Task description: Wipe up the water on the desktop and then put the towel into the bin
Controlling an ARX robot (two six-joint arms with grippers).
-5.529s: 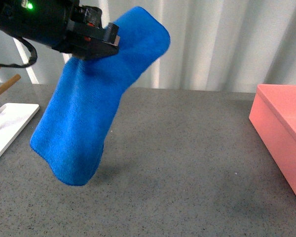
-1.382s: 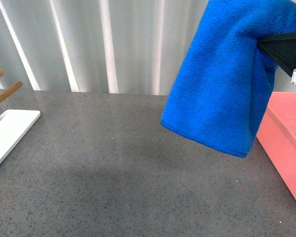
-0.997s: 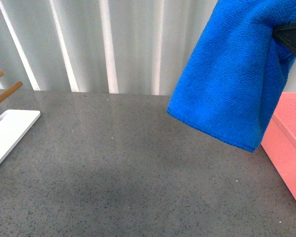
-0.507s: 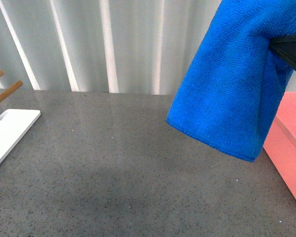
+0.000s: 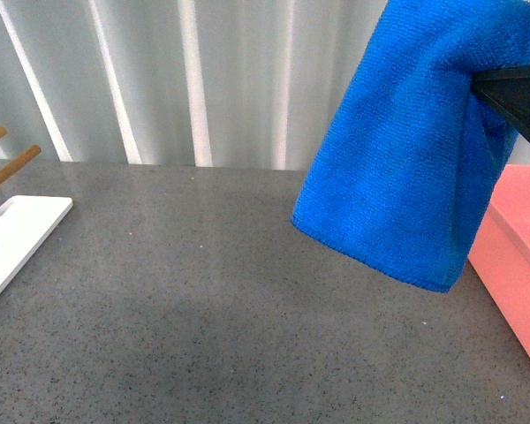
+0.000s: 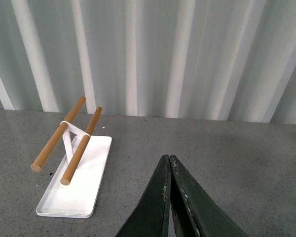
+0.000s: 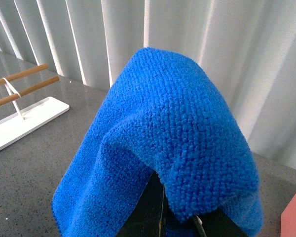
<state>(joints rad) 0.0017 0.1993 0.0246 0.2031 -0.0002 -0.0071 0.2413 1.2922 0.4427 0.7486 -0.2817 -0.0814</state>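
- Left gripper [image 6: 167, 159]: seen in the left wrist view only. Its two dark fingers are pressed flat together along their length with nothing between them, poised above the desktop [image 6: 237, 163].
- White tray [image 6: 96, 168]: lies on the desktop and carries a rack of two wooden rods [image 6: 82, 145] joined by a white bracket. The left wrist view shows the whole assembly. The front view shows only one tray corner and two rod ends, at 9 o'clock.
- Pale vertical slats [image 5: 194, 79]: close off the scene behind the table's far edge, from 10 to 1 o'clock in the front view.
- Towel [image 5: 406, 159]: royal-blue microfibre, hanging in the air at 2 o'clock in the front view, its stitched lower hem clear of the desktop. It screens the slats behind it and overlaps the left edge of the bin [image 5: 517, 265]. Whether it hangs over the bin's opening cannot be told.
- Right gripper [image 5: 490, 84]: a black wedge entering at 3 o'clock, its jaws closed on a fold of the towel. The right wrist view shows what the front view does not: the cloth drapes like a hood over both fingers and buries their tips.
- Bin: salmon-pink and straight-walled, it stands on the desktop at 4 o'clock and is cut off by the picture's edge.
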